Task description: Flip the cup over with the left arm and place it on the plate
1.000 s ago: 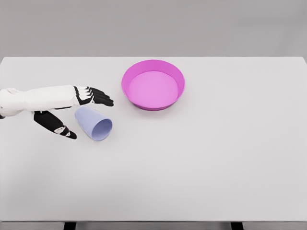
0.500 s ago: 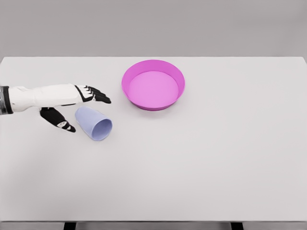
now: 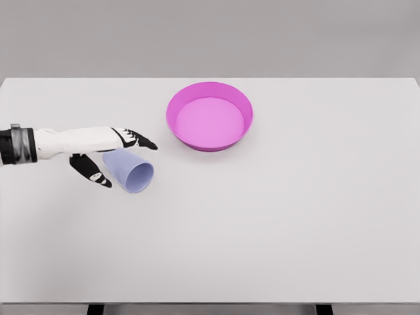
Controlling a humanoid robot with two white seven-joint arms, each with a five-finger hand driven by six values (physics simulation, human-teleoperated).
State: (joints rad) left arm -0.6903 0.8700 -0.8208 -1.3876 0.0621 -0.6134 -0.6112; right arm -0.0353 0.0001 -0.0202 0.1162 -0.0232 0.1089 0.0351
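A pale blue cup [image 3: 129,170] lies on its side on the white table, its open mouth turned toward the lower right. My left hand [image 3: 121,156] reaches in from the left edge and straddles the cup's closed end. Its black fingers [image 3: 141,141] stretch over the cup's far side, and the thumb [image 3: 92,172] hangs on the near left side. The hand is open around the cup without gripping it. A magenta plate [image 3: 209,116] with a raised rim stands to the upper right of the cup, with nothing in it. The right arm is out of sight.
The white table [image 3: 275,210] stretches across the whole view, with its front edge near the bottom of the picture. A grey wall stands behind its far edge.
The left hand has shifted right and slightly down, so its fingers now reach over the cup's closed end. The cup and plate have not moved.
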